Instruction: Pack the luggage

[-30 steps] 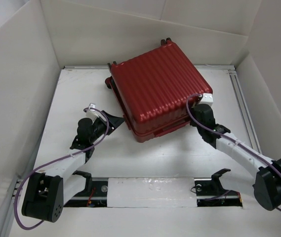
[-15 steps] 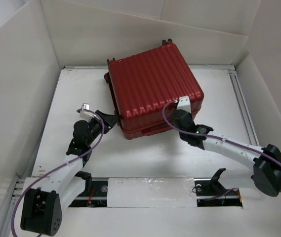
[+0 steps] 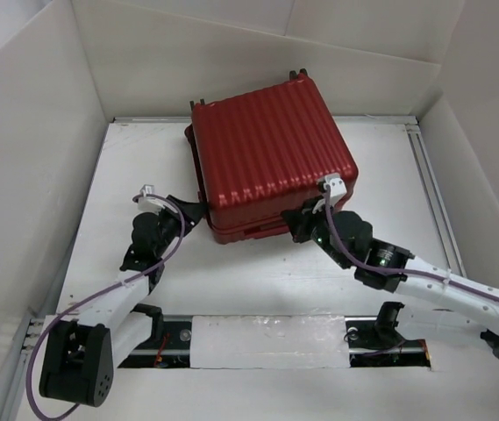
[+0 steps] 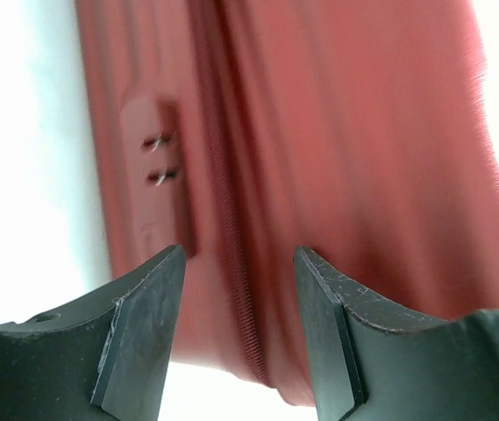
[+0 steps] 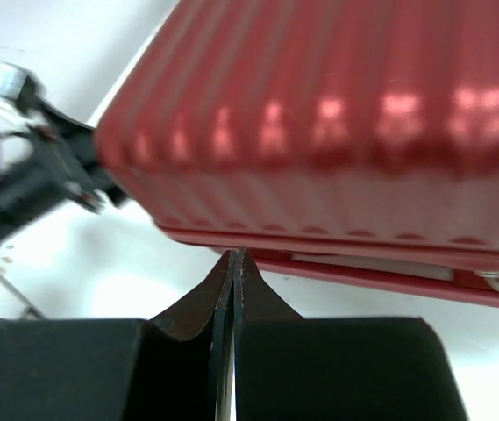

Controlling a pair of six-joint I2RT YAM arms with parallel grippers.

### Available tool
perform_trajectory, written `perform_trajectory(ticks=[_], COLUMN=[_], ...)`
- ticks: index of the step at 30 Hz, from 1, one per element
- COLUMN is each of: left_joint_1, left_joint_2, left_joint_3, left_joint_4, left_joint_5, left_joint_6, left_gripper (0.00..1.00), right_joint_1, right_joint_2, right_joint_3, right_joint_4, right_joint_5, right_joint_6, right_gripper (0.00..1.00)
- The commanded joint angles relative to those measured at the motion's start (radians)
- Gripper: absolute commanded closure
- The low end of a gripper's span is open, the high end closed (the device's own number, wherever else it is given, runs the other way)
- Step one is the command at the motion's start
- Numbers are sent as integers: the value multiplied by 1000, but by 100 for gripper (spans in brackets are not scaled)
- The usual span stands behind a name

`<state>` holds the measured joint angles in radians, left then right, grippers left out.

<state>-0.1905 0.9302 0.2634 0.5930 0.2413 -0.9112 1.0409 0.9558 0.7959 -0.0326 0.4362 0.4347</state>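
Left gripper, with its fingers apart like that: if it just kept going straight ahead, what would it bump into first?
The red suitcase. The left gripper points at its side wall, with the zipper seam roughly between the open fingers. It looks close, though the gap is hard to judge.

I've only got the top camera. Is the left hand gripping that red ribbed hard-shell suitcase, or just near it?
Observer: Not gripping. The left hand is open, with the red ribbed hard-shell suitcase close ahead.
Operator: What's it lined up with?
Observer: The suitcase's zipper seam runs up from between its fingers.
Operator: And the right hand?
Observer: The right hand is shut on nothing, pointing at the suitcase's lower side edge.
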Motion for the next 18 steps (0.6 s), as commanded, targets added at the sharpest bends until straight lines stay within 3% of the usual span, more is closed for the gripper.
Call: perform_trajectory(ticks=[1,6,8,9,12,18], left_joint_1=[-36,-36,-36,-36,-36,-36], left_joint_2=[27,-14,-28,-28,-39,-39], left_joint_3=[-24,-15,-6,-6,-6,-6], left_joint_4=[53,5,-4,-4,-13,-13], left_joint_5=[141,151,151,151,151,151], left_joint_6=[-12,0,0,0,0,9], left_gripper=[51,51,51,51,51,51], right_joint_1=[13,36,-48,-79,-192,-289], right_joint_2=[34,-11,-31,-44,-45,41], right_joint_3=[-23,-92,-118,-132,-170,-115], right_joint_4=[28,-131,-190,-200,-201,-230], right_joint_5=[-53,278,250,225,162,161], right_joint_6=[73,169,184,184,184,69], right_gripper=[100,98,91,77,59,57])
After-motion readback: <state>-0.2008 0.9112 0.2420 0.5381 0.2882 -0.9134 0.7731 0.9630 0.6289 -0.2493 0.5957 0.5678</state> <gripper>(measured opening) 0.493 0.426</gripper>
